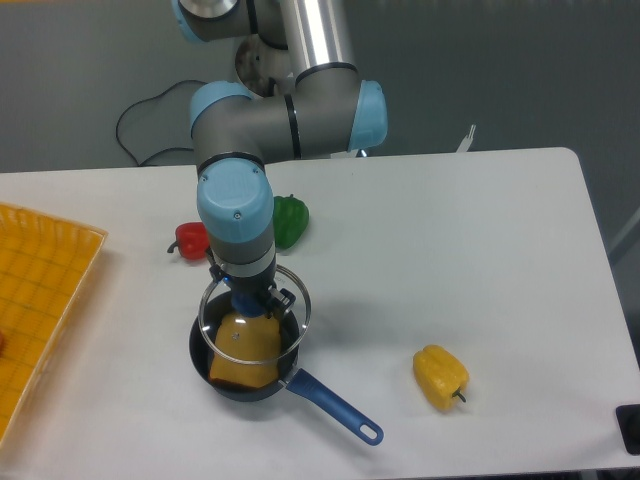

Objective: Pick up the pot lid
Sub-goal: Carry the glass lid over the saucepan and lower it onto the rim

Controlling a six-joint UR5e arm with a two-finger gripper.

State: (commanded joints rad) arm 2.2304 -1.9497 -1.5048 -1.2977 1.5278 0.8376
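Observation:
The clear glass pot lid (248,304) with its blue knob is held in my gripper (250,287), whose fingers are closed around the knob. It hangs over the black pan (199,358), overlapping most of the opening in this view. Whether the lid's rim touches the pan, I cannot tell. Inside the pan, an orange-brown piece (236,366) shows through and below the glass.
The pan's blue handle (333,405) points to the lower right. A yellow vegetable (440,376) lies right of it. Behind the gripper are a green pepper (291,221) and a red one (191,240). A yellow-orange slatted surface (45,285) stands at the left edge.

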